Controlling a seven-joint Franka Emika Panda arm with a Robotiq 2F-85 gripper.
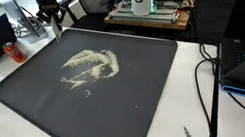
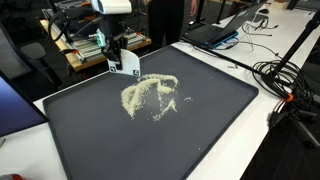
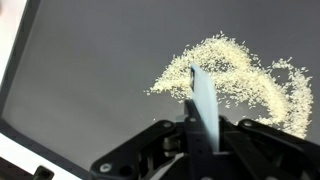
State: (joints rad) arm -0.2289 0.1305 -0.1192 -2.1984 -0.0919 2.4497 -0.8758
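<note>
Gripper (image 3: pixel 200 125) jaws clamped on one edge of thin, seemingly stiff card (image 3: pixel 203 95); loose, probably light grains (image 3: pixel 240 70) near, on dark mat (image 3: pixel 90 70).

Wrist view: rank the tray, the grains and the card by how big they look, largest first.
1. tray, filling most of the frame.
2. grains.
3. card, seen nearly edge-on and close to the camera, so its true size is unsure.
</note>
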